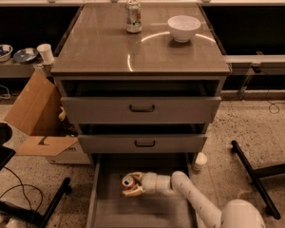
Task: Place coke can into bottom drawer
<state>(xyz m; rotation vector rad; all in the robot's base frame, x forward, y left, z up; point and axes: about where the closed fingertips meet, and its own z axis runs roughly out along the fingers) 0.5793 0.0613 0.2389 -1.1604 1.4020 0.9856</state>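
The coke can [128,180], red with a silver top, is inside the open bottom drawer [114,209], low over its grey floor. My gripper [134,184] reaches in from the right on a white arm and its fingers [134,191] are shut on the can. The drawer is pulled out below the two upper drawers of the cabinet.
A silver-white can [133,16] and a white bowl [184,27] stand on the cabinet top [109,51]. A cardboard box [40,122] sits left of the cabinet. A white cup [200,161] stands on the floor to the right, next to a black stand leg [251,175].
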